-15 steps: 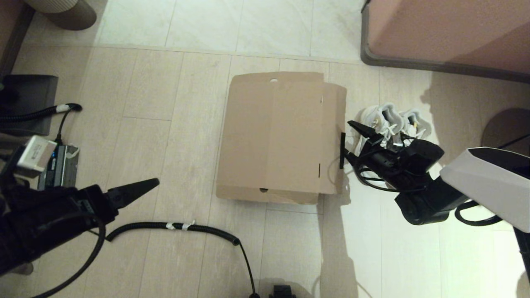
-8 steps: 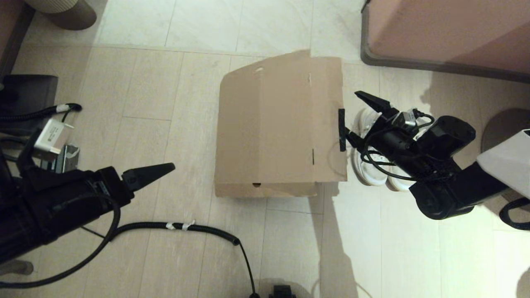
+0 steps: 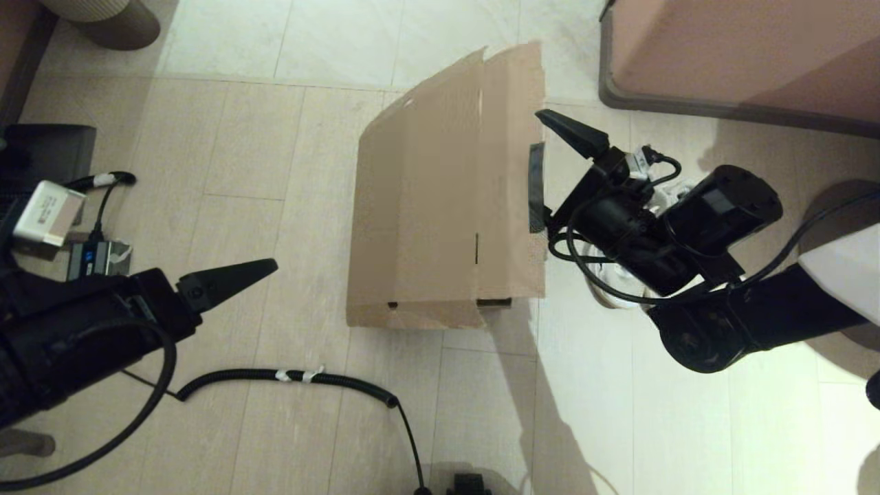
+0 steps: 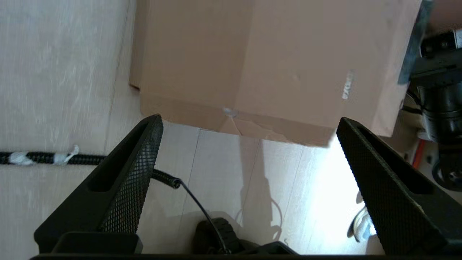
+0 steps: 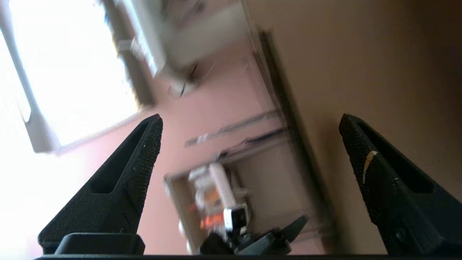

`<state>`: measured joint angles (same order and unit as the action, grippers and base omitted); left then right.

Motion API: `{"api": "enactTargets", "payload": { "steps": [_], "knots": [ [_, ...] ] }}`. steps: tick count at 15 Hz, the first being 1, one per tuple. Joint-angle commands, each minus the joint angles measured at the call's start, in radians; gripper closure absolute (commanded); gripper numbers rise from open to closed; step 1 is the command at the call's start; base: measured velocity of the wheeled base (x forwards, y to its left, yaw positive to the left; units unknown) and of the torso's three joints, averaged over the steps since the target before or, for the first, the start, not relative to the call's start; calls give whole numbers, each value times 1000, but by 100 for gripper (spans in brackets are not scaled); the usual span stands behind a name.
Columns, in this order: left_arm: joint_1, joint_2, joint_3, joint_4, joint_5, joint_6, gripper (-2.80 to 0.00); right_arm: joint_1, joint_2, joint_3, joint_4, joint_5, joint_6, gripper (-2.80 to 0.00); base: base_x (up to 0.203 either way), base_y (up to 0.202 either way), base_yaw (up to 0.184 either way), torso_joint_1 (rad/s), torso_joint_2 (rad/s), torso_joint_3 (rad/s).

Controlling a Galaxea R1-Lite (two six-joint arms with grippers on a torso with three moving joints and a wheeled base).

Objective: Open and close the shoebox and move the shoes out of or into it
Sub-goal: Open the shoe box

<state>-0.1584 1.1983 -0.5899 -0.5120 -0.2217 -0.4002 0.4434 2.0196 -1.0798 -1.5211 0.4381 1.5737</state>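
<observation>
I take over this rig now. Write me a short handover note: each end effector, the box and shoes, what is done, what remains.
Right end effector: open, at the dark tape strip on the lid flap's edge, propping the flap up.
Left end effector: open, idle, hovering left of the box.
Large brown cardboard shoebox: on the floor, lid partly raised.
Off-white lace-up sneakers: on the floor right of the box, mostly hidden behind the right arm.
Done: lid opening begun.
Left: finish opening, put the sneakers inside, close the lid.

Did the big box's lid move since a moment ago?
Yes. The shoebox lid has swung up: its taped edge, flat a second ago, now stands higher, toward the pink furniture. The right gripper, open, is at that edge.
</observation>
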Motion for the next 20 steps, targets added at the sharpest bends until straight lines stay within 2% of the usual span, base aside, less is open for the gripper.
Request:
{"api": "enactTargets", "payload": {
  "steps": [1,2,3,6,8,10,11,12,13,14,15,16,18,20],
  "knots": [
    [-39,-25,-6,-4,-1,-1,-280,55,3,-35,-8,2,-12,-280,0,0,0,0,0,0],
    [-71,-36,-11,-6,-2,6,-280,83,14,-71,7,2,-36,-280,0,0,0,0,0,0],
    [-91,-47,-9,-8,-5,40,-280,110,28,-102,27,2,-50,-280,0,0,0,0,0,0],
    [-119,-65,61,-10,-11,308,-280,178,80,-224,86,2,-63,-280,0,0,0,0,0,0],
    [-171,-87,81,-10,-34,337,-280,212,95,-285,125,2,-64,-280,0,0,0,0,0,0],
    [-217,-115,101,-10,-96,349,-280,239,117,-370,174,3,-64,-280,0,0,0,0,0,0],
    [-233,-128,131,-9,-110,386,-280,252,135,-423,209,4,-64,-280,0,0,0,0,0,0],
    [-239,-132,164,-8,-112,465,-280,262,162,-475,242,4,-64,-280,0,0,0,0,0,0],
    [-240,-136,205,-9,-108,576,-280,273,193,-525,272,4,-64,-280,0,0,0,0,0,0],
    [-240,-142,245,-10,-97,670,-280,284,219,-568,300,4,-65,-280,0,0,0,0,0,0],
    [-240,-152,279,-11,-73,737,-280,295,247,-609,328,4,-69,-280,0,0,0,0,0,0],
    [-240,-153,295,-11,-33,769,-280,305,274,-654,358,5,-75,-280,0,0,0,0,0,0],
    [-238,-121,262,-11,76,799,-280,334,331,-745,424,8,-81,-280,0,0,0,0,0,0],
    [-241,-89,211,-12,108,794,-280,353,370,-822,449,18,-82,-280,0,0,0,0,0,0]
  ]
}}
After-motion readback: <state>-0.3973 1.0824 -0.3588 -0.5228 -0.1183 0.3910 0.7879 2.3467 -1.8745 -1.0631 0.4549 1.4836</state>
